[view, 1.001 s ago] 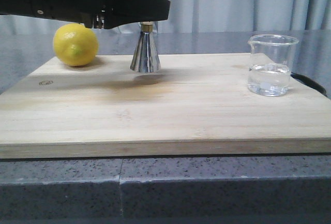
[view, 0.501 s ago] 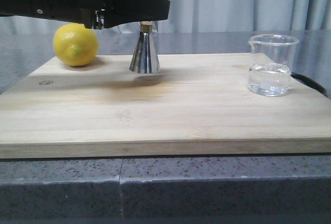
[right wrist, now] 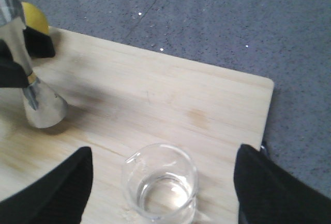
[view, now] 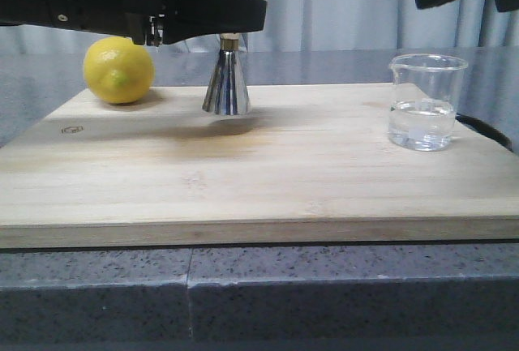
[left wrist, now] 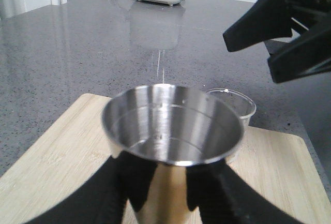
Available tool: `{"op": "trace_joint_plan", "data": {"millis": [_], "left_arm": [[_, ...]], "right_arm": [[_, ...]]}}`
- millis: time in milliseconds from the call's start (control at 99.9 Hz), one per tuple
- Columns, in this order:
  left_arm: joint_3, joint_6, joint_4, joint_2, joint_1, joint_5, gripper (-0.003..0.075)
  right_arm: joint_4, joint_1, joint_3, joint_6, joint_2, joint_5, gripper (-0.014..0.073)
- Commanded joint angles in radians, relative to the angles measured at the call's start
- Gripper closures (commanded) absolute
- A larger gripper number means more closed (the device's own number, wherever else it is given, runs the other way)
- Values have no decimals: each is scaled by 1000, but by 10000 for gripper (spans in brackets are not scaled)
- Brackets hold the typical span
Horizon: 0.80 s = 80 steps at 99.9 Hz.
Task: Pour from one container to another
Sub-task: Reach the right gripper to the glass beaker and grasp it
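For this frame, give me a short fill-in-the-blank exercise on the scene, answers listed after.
1. The left end effector grips the steel ____.
2. The glass beaker holds clear ____.
3. The open right end effector hovers above the ____.
4. The yellow fruit on the wooden cutting board is a ____.

Answers: jigger; liquid; beaker; lemon

Wooden board (view: 268,173) lies on the counter (view: 324,294). Lemon (view: 118,70) sits at the board's back left. Jigger (view: 227,83) is just right of the lemon, upright, left gripper (view: 231,19) around its upper cup. Beaker (view: 425,101) stands at the board's right, well apart from the jigger, liquid in it. Right gripper (right wrist: 160,182) hangs above the beaker.
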Motion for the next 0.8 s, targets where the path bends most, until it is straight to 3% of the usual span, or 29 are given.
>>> {"op": "trace_joint_plan", "data": {"millis": [0,340,791], "left_arm": [[-30,-7,-82,-39,-9,99,524],[-30,-7,-82,-39,-9,99,524],[-30,-7,-82,-39,-9,99,524]], "right_arm": [[11,43,38,-9,-45,-173,102],[12,113,334,-5,-60,-633,102],[-70,121,357,64,104,-828,102]]}}
